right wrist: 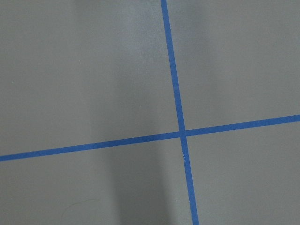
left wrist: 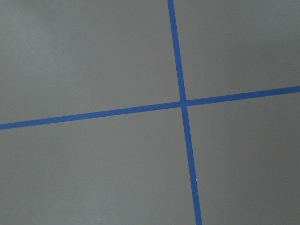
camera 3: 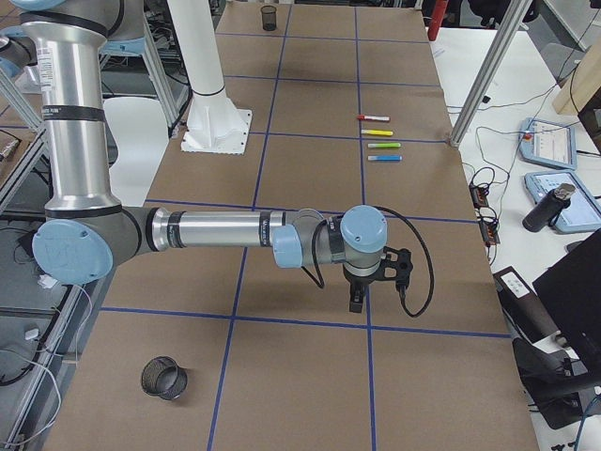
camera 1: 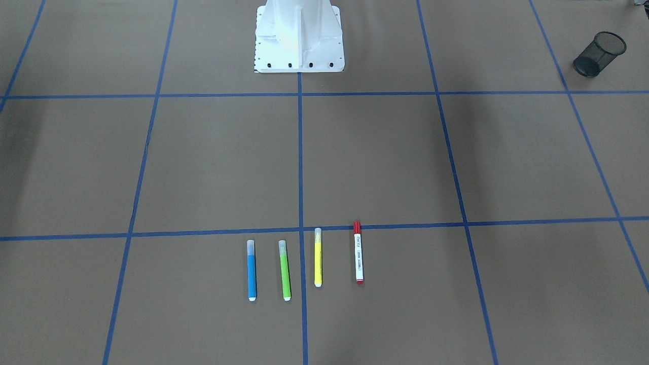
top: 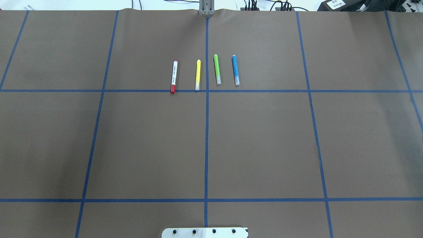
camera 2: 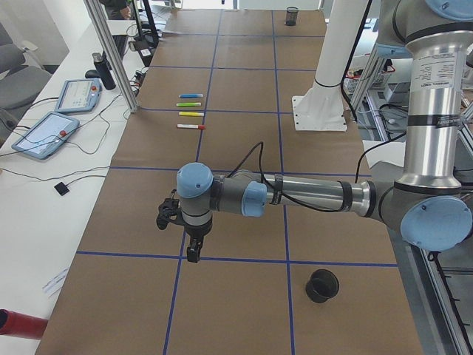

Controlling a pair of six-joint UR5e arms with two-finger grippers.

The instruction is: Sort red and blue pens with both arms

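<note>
left arm [camera 2: 310, 196] stretched out level, upper arm upright, wrist bent so that the left gripper [camera 2: 193, 255] points straight down; right arm [camera 3: 225, 230] in the mirrored pose, right gripper [camera 3: 356, 303] pointing straight down; finger opening of both grippers not discernible

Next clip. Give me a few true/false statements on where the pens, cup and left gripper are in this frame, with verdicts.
1. The red pen and blue pen lie at opposite ends of the row, with the yellow marker and green marker between them. True.
2. The red pen's cap lies on a tape line. True.
3. The blue pen stands in a mesh cup. False: it lies flat on the table; the mesh cup holds no pen.
4. The left gripper grips the red pen. False: the left gripper hangs over bare table, far from the pens.
</note>
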